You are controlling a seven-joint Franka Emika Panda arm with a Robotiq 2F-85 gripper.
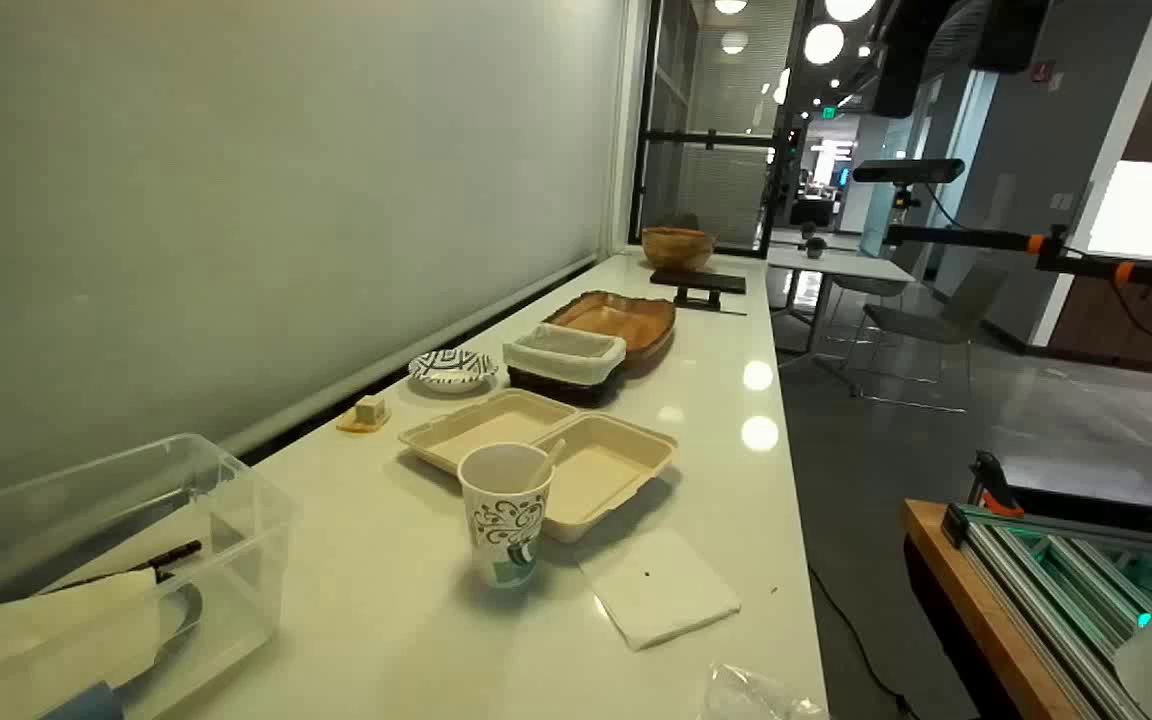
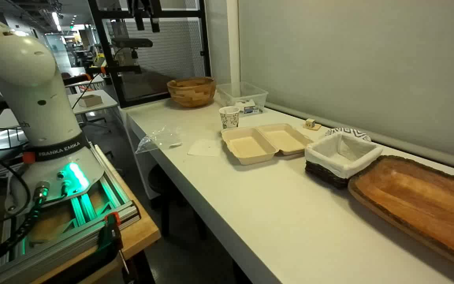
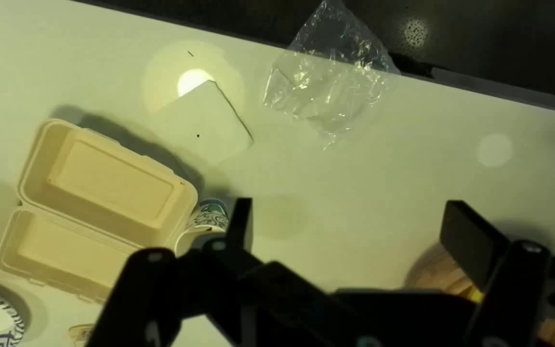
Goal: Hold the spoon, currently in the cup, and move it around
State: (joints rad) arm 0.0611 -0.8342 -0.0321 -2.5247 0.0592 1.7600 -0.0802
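Observation:
The white paper cup (image 1: 506, 525) with dark swirl print stands upright on the white counter, beside the open takeout box. It also shows in an exterior view (image 2: 229, 117) and, partly hidden by a finger, in the wrist view (image 3: 207, 217). A pale spoon (image 1: 548, 462) leans in the cup, its handle end above the rim; I cannot make it out clearly elsewhere. My gripper (image 3: 350, 212) is open and empty, high above the counter, with the cup beyond its left finger in the wrist view. Its fingers show at the top of both exterior views (image 1: 951, 75) (image 2: 147, 27).
The beige takeout box (image 2: 248, 146) lies open against the cup's side area. A napkin (image 1: 661, 590) and clear plastic bag (image 2: 158, 139) lie near the counter edge. A clear bin (image 2: 258, 94), wooden bowl (image 2: 191, 92), lined basket (image 2: 329, 173), patterned bowl (image 1: 451, 370) and wooden tray (image 2: 420, 193) stand around.

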